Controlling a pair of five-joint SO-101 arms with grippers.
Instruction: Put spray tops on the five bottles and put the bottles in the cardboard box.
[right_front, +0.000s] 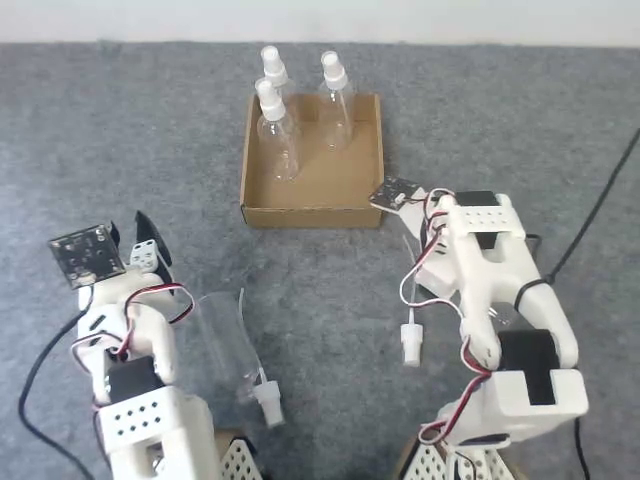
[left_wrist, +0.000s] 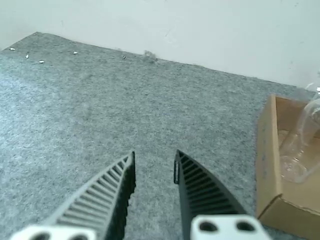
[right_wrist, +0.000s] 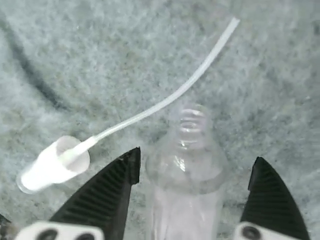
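Three clear plastic bottles with white spray tops (right_front: 335, 110) stand upright in the shallow brown cardboard box (right_front: 312, 213) on the grey carpet (right_front: 120, 120). A fourth clear bottle (right_front: 232, 340) lies on its side near the left arm's base, a white top at its neck. The left gripper (left_wrist: 155, 154) hangs over bare carpet, jaws slightly parted with nothing between them. The right gripper (right_wrist: 197, 155) is spread wide astride a clear topless bottle (right_wrist: 187, 175), not clamping it. Just beside that bottle lies a loose white spray top with a long thin tube (right_wrist: 52, 165).
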